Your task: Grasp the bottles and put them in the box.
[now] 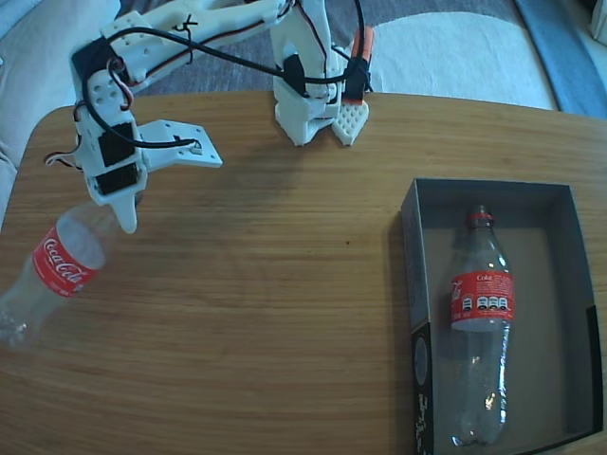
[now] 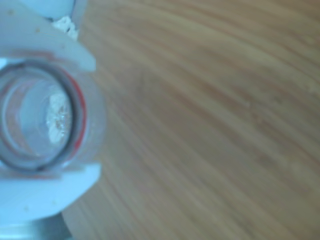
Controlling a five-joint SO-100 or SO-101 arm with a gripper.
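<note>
A light wooden tabletop point(image 1: 285, 284) with rounded corners and fine grain carries the scene. On its right side in the fixed view sits a shallow dark grey cardboard box point(image 1: 410, 284). At the far edge stands the arm's white plastic base point(image 1: 303, 118). The wrist view shows a bottle's neck between the white gripper jaws against the wood grain point(image 2: 210, 125).

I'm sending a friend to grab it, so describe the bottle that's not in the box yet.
In the fixed view, go to the wooden table's far left edge, away from the grey box on the right. There the loose bottle hangs tilted, its neck clamped in the white gripper. The other bottle lies flat inside the box.
</note>
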